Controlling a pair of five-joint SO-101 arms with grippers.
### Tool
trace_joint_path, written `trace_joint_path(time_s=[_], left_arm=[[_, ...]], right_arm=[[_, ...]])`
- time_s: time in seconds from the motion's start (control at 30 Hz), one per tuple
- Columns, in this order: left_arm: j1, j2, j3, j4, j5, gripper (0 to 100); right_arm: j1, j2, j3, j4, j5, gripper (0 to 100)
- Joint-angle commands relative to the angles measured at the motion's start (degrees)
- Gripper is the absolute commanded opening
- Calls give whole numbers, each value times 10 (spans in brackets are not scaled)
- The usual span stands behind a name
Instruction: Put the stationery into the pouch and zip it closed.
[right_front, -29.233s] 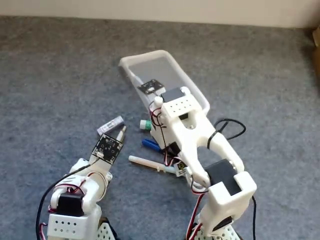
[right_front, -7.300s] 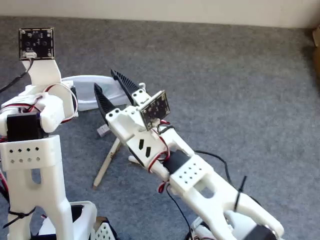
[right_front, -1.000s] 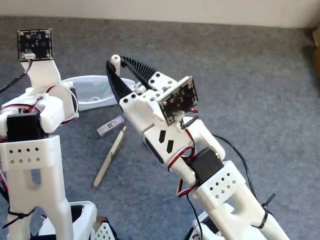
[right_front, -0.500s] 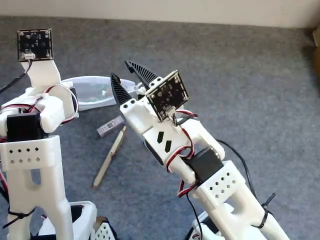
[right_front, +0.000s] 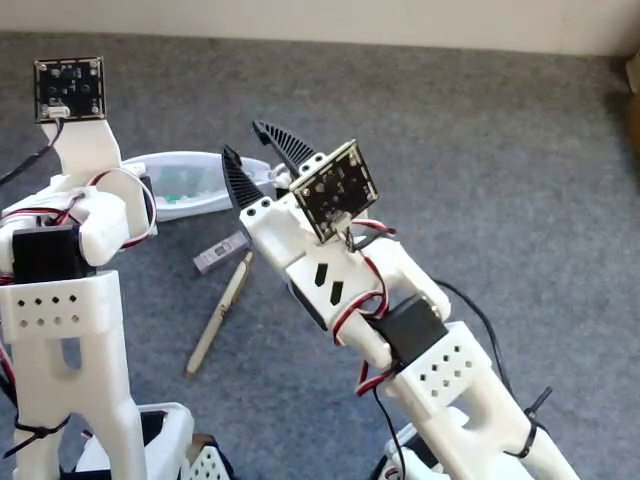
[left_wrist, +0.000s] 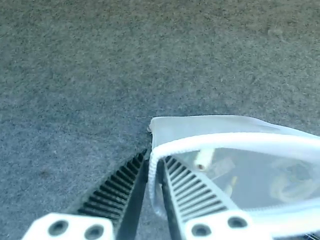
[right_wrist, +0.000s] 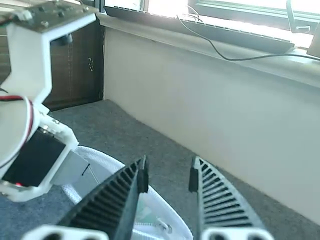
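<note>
Looking over the grey, carpet-like surface (right_front: 520, 150), we are seeing a pale wall (right_front: 400, 20) running along its far edge, while the right wrist view is taking in a window sill (right_wrist: 210, 42) and a dark cabinet (right_wrist: 75, 65). We are finding the left tool (left_wrist: 155, 159) clenched on the rim of the translucent pouch (left_wrist: 240, 165), with small items showing through its wall. The right tool (right_front: 243, 140) is hovering released just beside the pouch's other end. A pencil (right_front: 220, 308) and a grey stick (right_front: 220, 252) are lying outside, near the pouch. Bare surface is stretching wide on the right arm's side.
</note>
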Motion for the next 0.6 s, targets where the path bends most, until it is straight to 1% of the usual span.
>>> trace_joint_path(time_s=[0.0,0.17,0.4,0.57], left_arm=[[12,12,0,5,3,7],[7,12,0,4,3,7],[-30,12,0,2,5,7],[-44,12,0,2,6,7]], right_arm=[[0,-7,-13,79,7,128],[0,-33,-53,175,5,128],[1,-80,-61,323,4,128],[38,-84,-58,382,4,128]])
